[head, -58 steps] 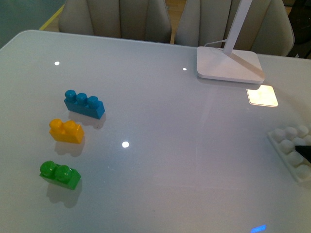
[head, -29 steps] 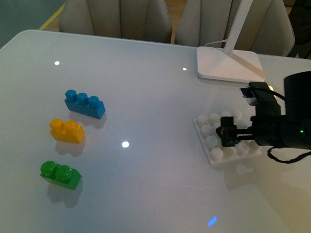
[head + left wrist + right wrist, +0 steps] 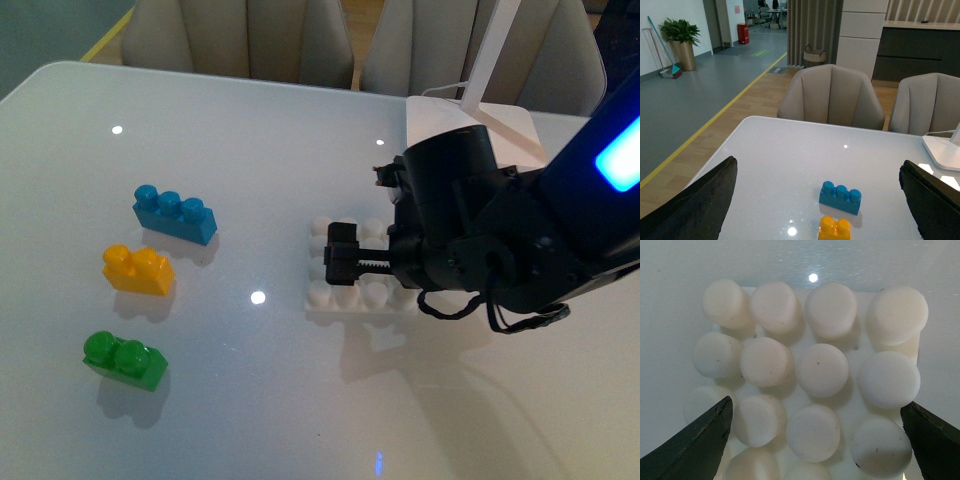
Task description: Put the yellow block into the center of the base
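Far left on the glossy white table [image 3: 250,160], three moulded plastic bricks sit in a loose column, apart from one another: a green two-stud brick [image 3: 125,360] nearest the camera, the yellow block [image 3: 138,270] in the middle with its two round studs up, and a longer blue three-stud brick [image 3: 174,214] behind it. The yellow block rests on the table, well apart from the base and from both grippers.

Seen from the left wrist, the left gripper [image 3: 817,162] hangs released, its dark matte fingers [image 3: 695,200] spread wide with nothing between them. The blue brick and the yellow block lie on the table ahead of it, and padded beige chairs [image 3: 832,97] stand beyond the table's rounded edge.

Near the table's centre is the base [image 3: 345,297], a flat white square plate with rows of smooth cylindrical studs. The right gripper [image 3: 340,258] is over it, black and blocky, on the end of a bulky dark arm [image 3: 480,240]. From the right wrist, the pointed black fingertips [image 3: 702,437] stand at the base's opposite edges. The right gripper appears to be grasping the base by its sides, though the contact points fall at the frame's margin. In the front view a soft shadow lies a little clear of the plate.

Behind the arm, at right, stands a smooth white lamp foot [image 3: 440,125] with a slanted stem.
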Available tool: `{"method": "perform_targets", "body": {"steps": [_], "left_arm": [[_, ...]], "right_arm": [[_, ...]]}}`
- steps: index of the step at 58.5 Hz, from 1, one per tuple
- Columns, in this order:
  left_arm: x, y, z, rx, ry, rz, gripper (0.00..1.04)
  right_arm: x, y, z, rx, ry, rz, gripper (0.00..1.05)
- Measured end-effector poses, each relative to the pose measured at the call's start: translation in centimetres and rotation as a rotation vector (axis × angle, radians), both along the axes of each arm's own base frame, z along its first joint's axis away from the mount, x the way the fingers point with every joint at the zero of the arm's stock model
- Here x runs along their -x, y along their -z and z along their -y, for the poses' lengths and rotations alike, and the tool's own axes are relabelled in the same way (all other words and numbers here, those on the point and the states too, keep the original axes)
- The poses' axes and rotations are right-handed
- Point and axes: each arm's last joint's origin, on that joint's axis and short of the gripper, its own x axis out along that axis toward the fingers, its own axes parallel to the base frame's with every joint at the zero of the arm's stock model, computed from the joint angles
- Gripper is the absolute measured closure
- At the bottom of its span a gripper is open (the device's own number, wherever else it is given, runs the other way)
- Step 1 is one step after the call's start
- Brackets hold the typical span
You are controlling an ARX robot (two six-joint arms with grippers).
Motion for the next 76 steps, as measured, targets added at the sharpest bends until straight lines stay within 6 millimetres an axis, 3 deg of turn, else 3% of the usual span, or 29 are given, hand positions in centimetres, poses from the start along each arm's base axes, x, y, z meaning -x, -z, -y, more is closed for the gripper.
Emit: {"method": "perform_targets", "body": {"steps": [14,36,76], "left_arm": [[0.0,0.0,0.0,0.0,0.0,0.0,0.07],[0.0,0.0,0.0,0.0,0.0,0.0,0.07],[0.0,0.0,0.0,0.0,0.0,0.0,0.07]], "right_arm": [[0.9,-0.3,-3.8,-0.057,-0.027,-0.03,0.08],[2.0,-0.2,-6.4,-0.081,-0.106,-0.061,0.08],[2.2,-1.2,-5.0,-0.148,-0.062,-0.049,0.09]]}}
